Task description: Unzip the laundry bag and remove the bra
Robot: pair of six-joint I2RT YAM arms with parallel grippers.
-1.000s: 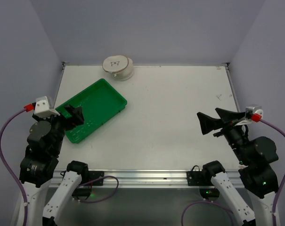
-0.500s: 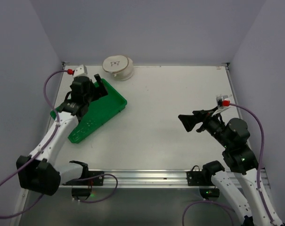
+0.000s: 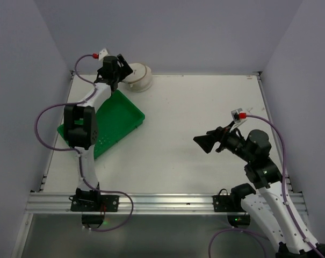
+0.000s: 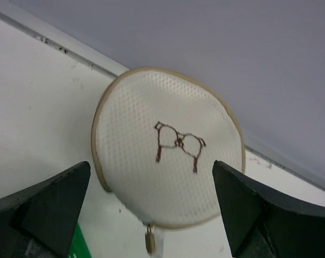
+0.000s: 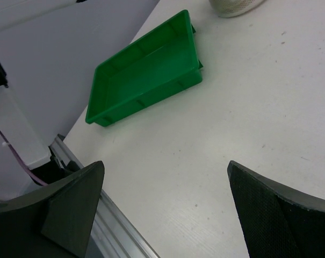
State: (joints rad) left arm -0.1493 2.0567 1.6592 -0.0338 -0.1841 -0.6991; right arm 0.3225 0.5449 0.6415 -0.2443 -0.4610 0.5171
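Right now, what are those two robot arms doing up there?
The left arm is stretched to the far edge of the table. Its left fingers are open and hover right in front of the round laundry bag, not gripping it. The bag looks zipped shut, with its pull hanging at the bottom. The right fingers are open too, holding nothing, above the middle of the table. A green tray sits off to the side.

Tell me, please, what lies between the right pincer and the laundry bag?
Only bare table separates the right pincer and laundry bag, top view; green tray sits aside.
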